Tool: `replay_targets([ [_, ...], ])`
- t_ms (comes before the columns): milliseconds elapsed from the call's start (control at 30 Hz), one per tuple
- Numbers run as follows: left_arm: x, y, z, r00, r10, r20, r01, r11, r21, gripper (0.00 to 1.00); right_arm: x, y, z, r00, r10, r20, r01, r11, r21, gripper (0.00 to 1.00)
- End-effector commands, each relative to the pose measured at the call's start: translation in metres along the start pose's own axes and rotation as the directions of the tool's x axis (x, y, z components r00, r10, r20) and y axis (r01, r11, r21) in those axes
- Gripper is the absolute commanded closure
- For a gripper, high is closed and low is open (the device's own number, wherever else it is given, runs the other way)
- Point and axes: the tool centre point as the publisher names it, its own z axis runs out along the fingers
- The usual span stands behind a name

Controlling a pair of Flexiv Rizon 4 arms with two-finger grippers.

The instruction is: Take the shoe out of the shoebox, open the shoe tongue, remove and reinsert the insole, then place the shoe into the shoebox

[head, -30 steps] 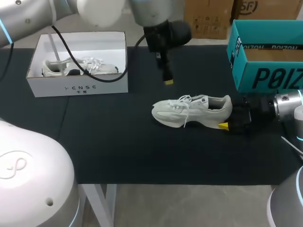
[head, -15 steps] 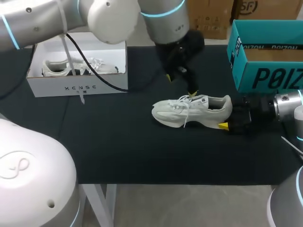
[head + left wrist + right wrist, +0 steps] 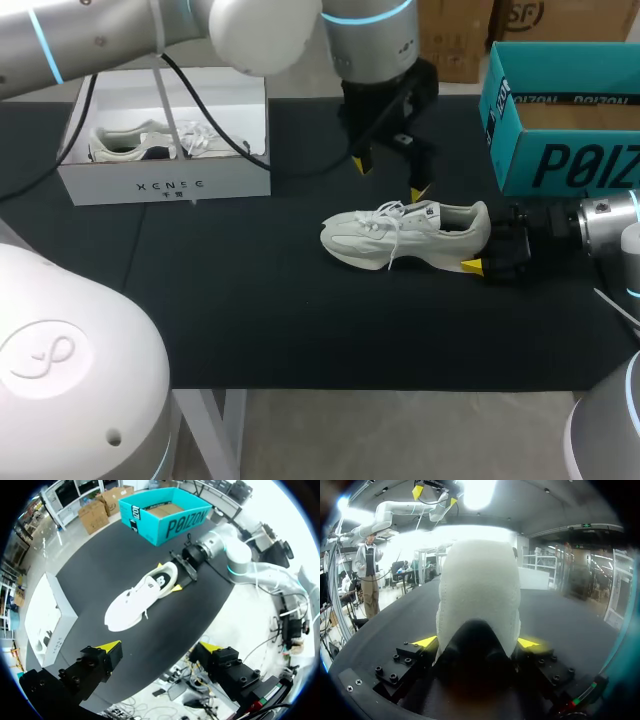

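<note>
Since a second ago the left arm (image 3: 370,40) had swung from beside the white shoebox (image 3: 165,185) to hang over the shoe (image 3: 400,232), and its fingers (image 3: 420,191) had gone from pressed together to spread wide. The shoe itself had not shifted.

It lay on its sole near the middle of the black bench (image 3: 300,320), its long axis running across the bench, toe toward the robot's left and heel toward its right. The right fingers (image 3: 471,266) pinched the heel from both sides; the right wrist view showed the heel (image 3: 479,590) filling the gap between the two yellow tips (image 3: 425,641). The right arm (image 3: 600,225) lay low and level, coming in from the right edge.

The left arm reached in from the far left corner and pointed down, both yellow tips well above the shoe's height, about level with each other. From the left wrist the shoe (image 3: 137,602) sat ahead of the parted fingers (image 3: 109,646).

Two shoes were in view: this one and a second shoe (image 3: 135,142) inside the white shoebox at the far left. Two boxes stood on the bench, that one and a teal shoebox (image 3: 560,160) at the far right.
</note>
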Motion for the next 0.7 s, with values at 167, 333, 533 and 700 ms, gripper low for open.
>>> replay_targets([
  [167,0.008,-0.014,0.025,0.998,-0.064,-0.027,0.064,0.998,-0.012,0.00,-0.002,-0.005,0.006,1.000,0.001,-0.001,-0.001,1.000,0.002,1.00],
  [333,0.001,-0.028,0.047,0.981,-0.189,0.047,0.189,0.982,-0.008,0.00,-0.002,-0.005,0.006,1.000,0.001,-0.001,-0.001,1.000,0.002,1.00],
  [533,0.000,-0.041,0.066,0.956,-0.238,0.174,0.245,0.969,-0.023,0.00,-0.002,-0.005,0.006,1.000,0.001,-0.001,-0.001,1.000,0.002,1.00],
  [700,-0.005,-0.049,0.080,0.938,-0.283,0.200,0.294,0.955,-0.027,0.00,-0.002,-0.005,0.006,1.000,0.001,-0.001,-0.001,1.000,0.002,1.00],
])
